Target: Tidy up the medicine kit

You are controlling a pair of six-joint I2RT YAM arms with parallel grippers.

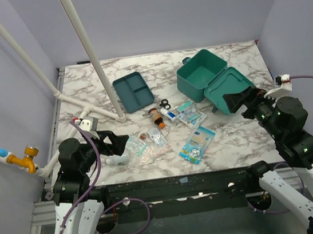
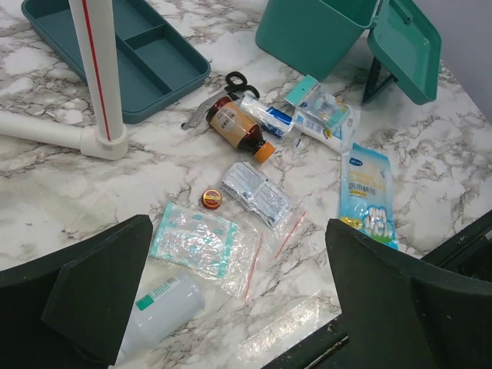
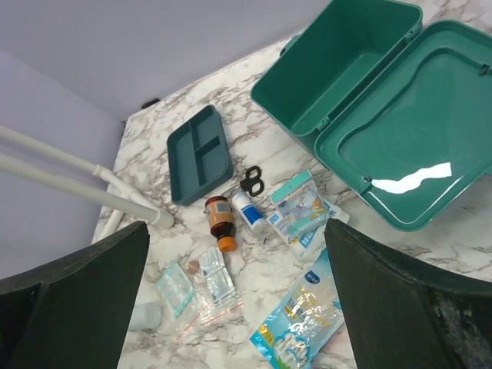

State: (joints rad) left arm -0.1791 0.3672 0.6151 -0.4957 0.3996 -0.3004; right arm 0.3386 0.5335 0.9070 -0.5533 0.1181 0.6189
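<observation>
Both arms are held well above the table at the near edge and nothing is in either grip; the left gripper [image 1: 118,145] is spread wide, its two dark fingers [image 2: 92,292] framing the clutter with nothing between them; the right gripper [image 1: 246,104] is just as wide and just as empty, hanging up by the near edge of the lid [image 3: 415,131], though whether it touches that lid I cannot tell; the medicine kit [image 1: 200,75] stands at the far right of the marble table [image 1: 252,139], open, its lid swung back toward the right arm; well to its left lies the divided tray [image 1: 132,91], flat beside the slanting white pipe [image 1: 97,61]; between tray and kit, the scissors [image 1: 164,103]; just nearer, a brown bottle [image 2: 234,127] lies on its side, orange cap pointing near, with a white and blue tube [image 3: 247,210] beside it; right of those, a pile of small packets [image 3: 300,211]; nearer again, a blue packet [image 1: 197,144] lies flat; close to the left gripper, a small round tin [image 2: 212,199], a zip bag of foil strips [image 2: 257,196], a second zip bag [image 2: 204,246] with teal-edged contents, and a pale tube [image 2: 165,307] under the left finger's edge.
</observation>
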